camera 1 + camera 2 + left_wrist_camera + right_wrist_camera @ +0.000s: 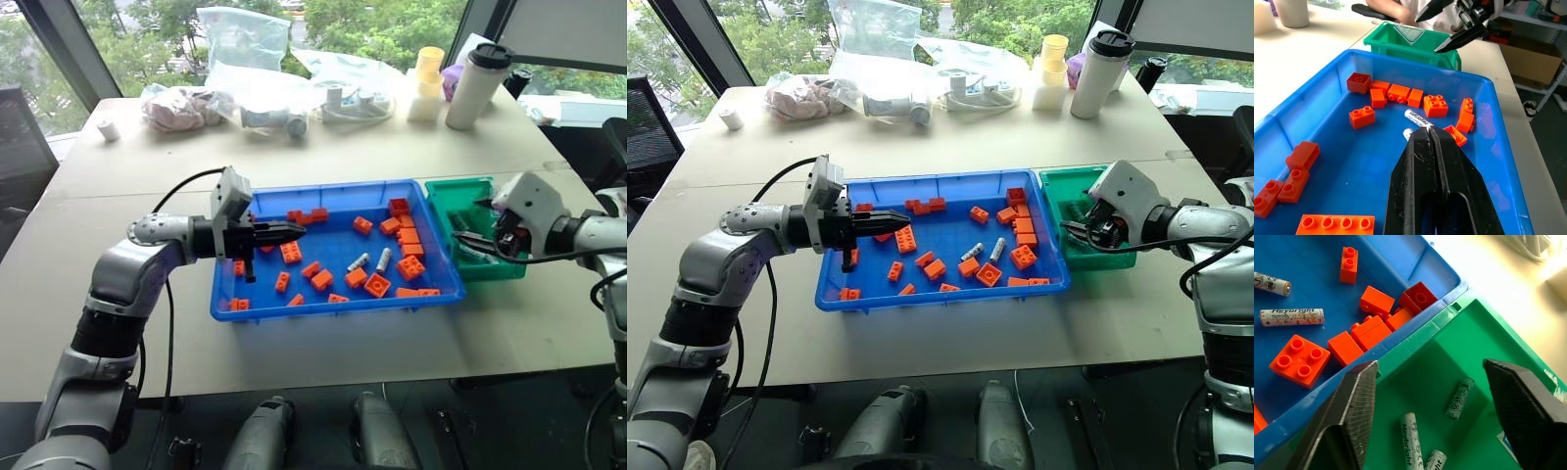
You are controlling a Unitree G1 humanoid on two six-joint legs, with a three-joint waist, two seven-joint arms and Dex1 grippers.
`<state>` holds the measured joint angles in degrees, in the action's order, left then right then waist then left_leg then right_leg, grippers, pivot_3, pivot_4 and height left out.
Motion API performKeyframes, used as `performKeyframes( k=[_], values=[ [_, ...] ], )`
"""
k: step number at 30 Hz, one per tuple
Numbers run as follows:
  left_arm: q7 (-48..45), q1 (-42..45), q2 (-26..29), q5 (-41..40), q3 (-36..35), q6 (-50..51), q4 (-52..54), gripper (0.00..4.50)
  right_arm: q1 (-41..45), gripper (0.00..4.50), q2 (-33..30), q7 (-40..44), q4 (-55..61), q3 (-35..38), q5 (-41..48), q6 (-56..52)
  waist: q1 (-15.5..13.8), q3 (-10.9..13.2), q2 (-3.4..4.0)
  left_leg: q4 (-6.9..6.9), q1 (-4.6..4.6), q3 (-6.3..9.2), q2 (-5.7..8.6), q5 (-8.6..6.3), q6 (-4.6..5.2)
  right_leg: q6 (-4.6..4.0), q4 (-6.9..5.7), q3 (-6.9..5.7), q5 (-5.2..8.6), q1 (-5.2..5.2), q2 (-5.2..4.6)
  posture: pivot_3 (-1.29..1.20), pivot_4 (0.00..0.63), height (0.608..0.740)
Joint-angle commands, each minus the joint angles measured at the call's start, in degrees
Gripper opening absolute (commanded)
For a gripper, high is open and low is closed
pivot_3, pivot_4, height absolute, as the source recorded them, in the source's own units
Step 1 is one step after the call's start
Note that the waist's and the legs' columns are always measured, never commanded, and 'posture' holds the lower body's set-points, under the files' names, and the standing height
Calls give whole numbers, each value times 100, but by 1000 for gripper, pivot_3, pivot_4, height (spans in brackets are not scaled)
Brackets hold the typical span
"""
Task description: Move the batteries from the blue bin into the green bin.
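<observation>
Over the green bin (1449, 377), where three batteries (1459, 398) lie, the right gripper (1430, 401) spreads its fingers, seemingly after a drop; the left gripper (1431, 147), fingers together, aims at two batteries (1417, 118) in the blue bin (323, 305).

Green bin (468, 235) right of blue bin (323, 299), touching.

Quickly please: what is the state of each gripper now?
Left gripper: closed, holding nothing, over the blue bin.
Right gripper: open, holding nothing, above the green bin.
</observation>
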<state>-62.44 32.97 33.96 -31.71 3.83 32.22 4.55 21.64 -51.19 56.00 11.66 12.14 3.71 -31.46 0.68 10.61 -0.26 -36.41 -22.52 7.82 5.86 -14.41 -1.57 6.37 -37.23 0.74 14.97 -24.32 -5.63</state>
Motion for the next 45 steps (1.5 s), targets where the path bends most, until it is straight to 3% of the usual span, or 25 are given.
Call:
performKeyframes(
  k=[1, 5, 10, 16, 29, 38, 45],
  values=[
    [-18, 99, 18, -1, -22, 21, 139, 0, 434, 4476, -146, -43, 650, 134, 411, -303, -1, 0, 0, 0, 0, 0, 0, 0, 0, 0, 0, 0, 0, 0, 0, 0, 150, 740],
    [49, 95, 4, -12, -38, 77, 225, 0, 1219, 4476, 486, -117, 1203, -980, 756, -919, 56, -2, -4, 1, 6, -15, -24, -1, 1, -4, 1, 12, -4, -4, 9, 0, 150, 740],
    [201, 85, -54, -19, -92, 142, 331, 0, 1341, 4476, 917, -413, 899, -2216, 404, -1327, -38, -10, -27, 5, 1, -6, -34, 2, -6, -11, 5, 9, -8, -4, 20, 0, 150, 740],
    [367, -212, 82, -136, -250, 327, 700, 0, 1078, 4476, 523, -380, 385, -2987, -395, 20, -19, -9, -27, -27, -16, -21, -16, 2, -7, -1, 10, 13, -13, -7, 12, 0, 150, 740],
    [508, -329, 111, -203, -312, 373, 826, 0, 1583, 4476, 626, 85, -994, -3392, -1114, 1684, 6, -9, -27, -43, -15, -22, -25, -1, -3, 3, 4, 13, -16, -4, 23, 0, 150, 740],
    [590, -407, 84, -191, -312, 307, 859, 0, 2594, 4476, 810, 1504, -2323, -4077, -1433, 3382, 22, -9, -27, -45, -15, -23, -26, 0, -5, 3, 4, 13, -16, -4, 28, 0, 150, 740],
    [792, -647, 116, -258, -440, 386, 1160, 0, 3342, 4476, 1393, 2005, -3575, -4387, -1737, 4259, 43, -9, -27, -46, -13, -24, -29, 1, -8, 0, 3, 15, -17, -4, 31, 0, 150, 740]
  ],
)
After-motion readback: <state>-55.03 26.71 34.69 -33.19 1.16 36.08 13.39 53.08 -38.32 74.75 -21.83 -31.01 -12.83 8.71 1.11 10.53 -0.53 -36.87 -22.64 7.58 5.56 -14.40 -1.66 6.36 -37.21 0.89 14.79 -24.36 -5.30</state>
